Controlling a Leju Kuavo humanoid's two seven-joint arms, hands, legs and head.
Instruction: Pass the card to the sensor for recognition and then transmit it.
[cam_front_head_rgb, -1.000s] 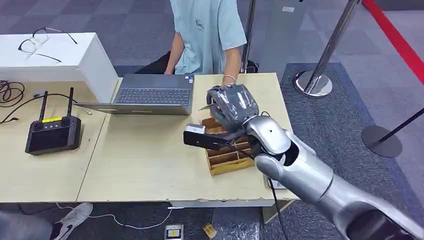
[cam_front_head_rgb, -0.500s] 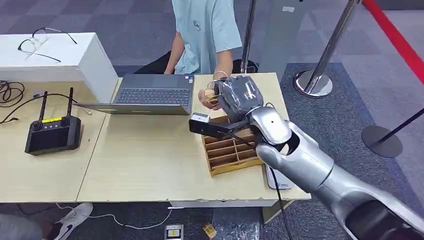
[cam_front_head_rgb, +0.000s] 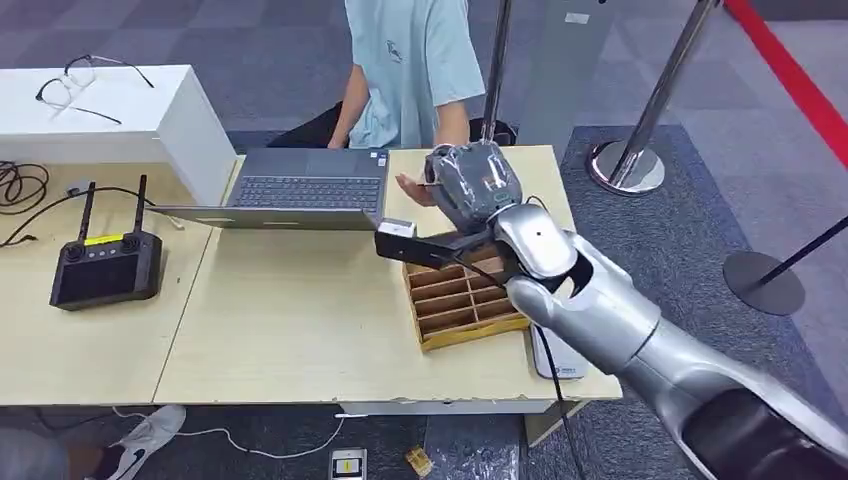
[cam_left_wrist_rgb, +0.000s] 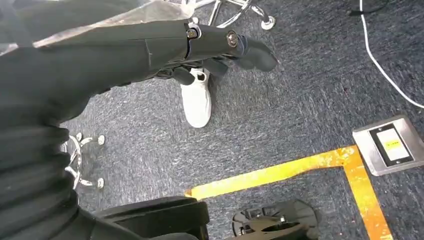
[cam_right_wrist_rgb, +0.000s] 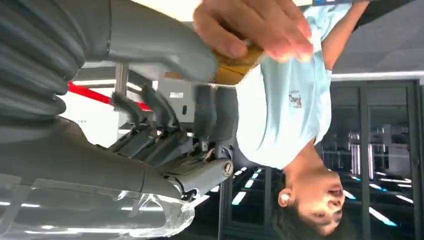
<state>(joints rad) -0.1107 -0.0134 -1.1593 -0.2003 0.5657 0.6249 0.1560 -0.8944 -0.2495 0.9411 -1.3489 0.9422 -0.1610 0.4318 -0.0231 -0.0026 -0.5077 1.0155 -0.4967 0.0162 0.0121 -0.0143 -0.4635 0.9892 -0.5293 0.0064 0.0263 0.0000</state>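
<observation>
My right hand (cam_front_head_rgb: 470, 185), wrapped in clear film, is raised over the far side of the table toward a seated person in a light blue shirt (cam_front_head_rgb: 415, 60). In the right wrist view a yellowish card (cam_right_wrist_rgb: 234, 71) sits at the tip of my thumb (cam_right_wrist_rgb: 165, 47), and my right hand (cam_right_wrist_rgb: 170, 135) still pinches it. The person's hand (cam_right_wrist_rgb: 255, 25) grips the same card from the other side; in the head view this person's hand (cam_front_head_rgb: 412, 188) is just left of mine. My left hand (cam_left_wrist_rgb: 200, 42) hangs over the carpet, fingers stretched out and holding nothing.
A wooden compartment tray (cam_front_head_rgb: 460, 300) lies under my right forearm, with a flat white device (cam_front_head_rgb: 558, 362) at the table edge beside it. A laptop (cam_front_head_rgb: 300, 190), a black controller (cam_front_head_rgb: 105, 265) and a white box (cam_front_head_rgb: 110, 115) stand to the left. Stanchion posts (cam_front_head_rgb: 630, 165) stand at the right.
My right hand rose from above the tray and moved toward the person. The person's hand came up to my hand and took hold of the card.
</observation>
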